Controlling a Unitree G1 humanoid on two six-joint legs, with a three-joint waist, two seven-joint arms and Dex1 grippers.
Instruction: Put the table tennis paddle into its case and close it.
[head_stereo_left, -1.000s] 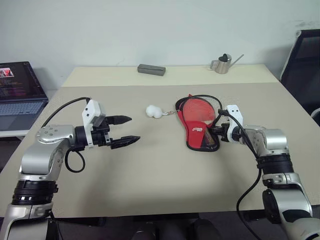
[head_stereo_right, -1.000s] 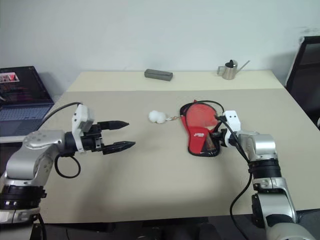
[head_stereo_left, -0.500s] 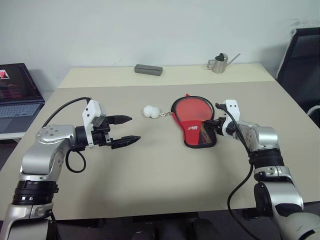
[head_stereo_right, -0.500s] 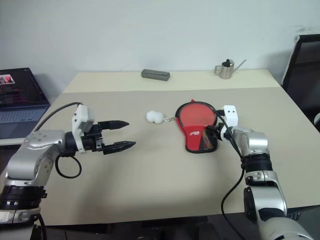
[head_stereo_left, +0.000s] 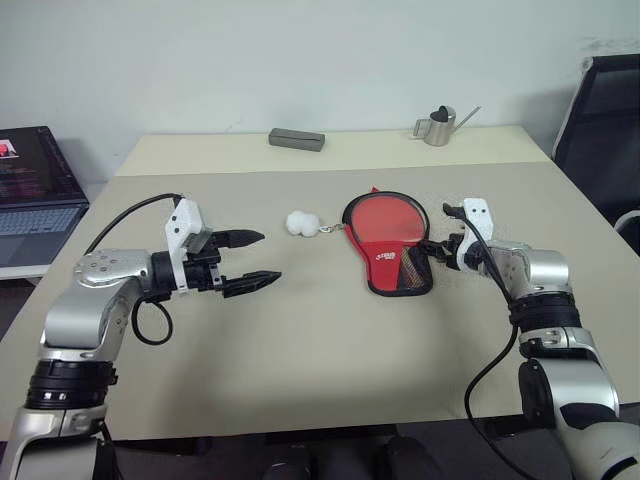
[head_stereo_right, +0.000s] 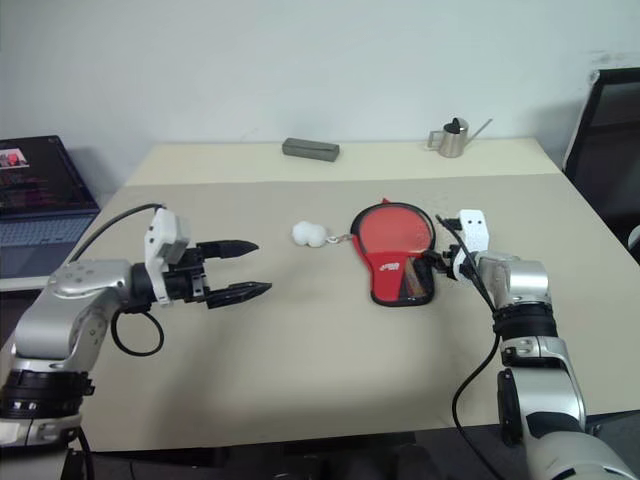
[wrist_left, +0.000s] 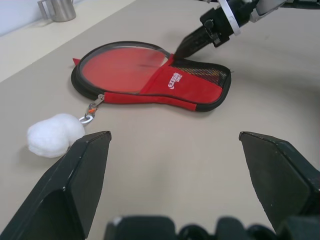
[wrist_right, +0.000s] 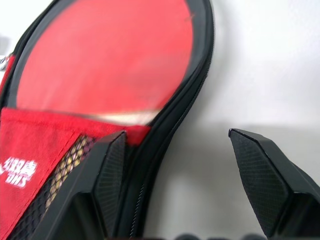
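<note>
On beige table (head_stereo_left: 330, 340), case (head_stereo_left: 392, 250) unzipped, both pincers gaping, laptop (head_stereo_left: 35, 190) leftward

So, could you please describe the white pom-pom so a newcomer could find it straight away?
Start at the beige table and find the red case near the middle. The white pom-pom lies beside its round end, joined by a short chain, the only fluffy thing there.

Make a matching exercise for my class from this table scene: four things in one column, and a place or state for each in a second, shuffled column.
Things:
1. table tennis paddle
2. white pom-pom
3. watering can
4. left claw

Places or states:
A. at the table's far edge
B. open, holding nothing
C. lying in the open case
D. on the table beside the case, tied to its zipper

Pairs: 1-C, 2-D, 3-A, 4-B
</note>
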